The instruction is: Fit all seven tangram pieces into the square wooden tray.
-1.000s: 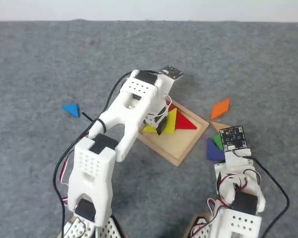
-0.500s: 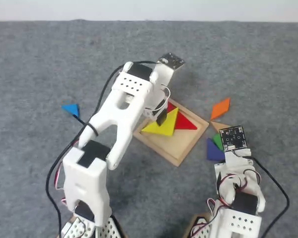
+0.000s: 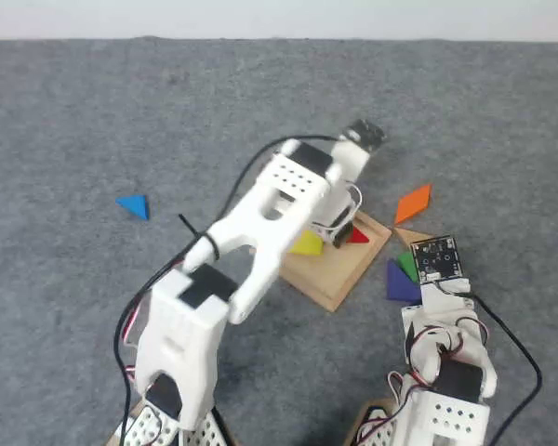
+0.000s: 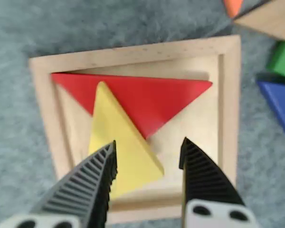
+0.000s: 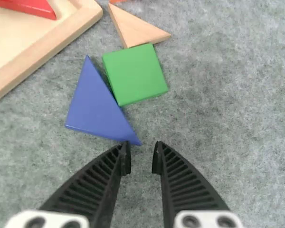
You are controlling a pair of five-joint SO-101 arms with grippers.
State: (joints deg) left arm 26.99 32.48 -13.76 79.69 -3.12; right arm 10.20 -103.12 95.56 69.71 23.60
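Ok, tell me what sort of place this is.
Probably a robotics test bench: a grey mat as the work surface, the left arm and right arm stand side by side, and a wooden tray holds a red triangle.

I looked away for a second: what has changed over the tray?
The left claw swung rightward over the tray and now hangs open above the yellow triangle, which lies partly on the red triangle. The right arm, the tray and the loose pieces outside it stayed put.

Square wooden tray holds a red triangle with a yellow triangle overlapping it; green square and blue triangle lie outside.
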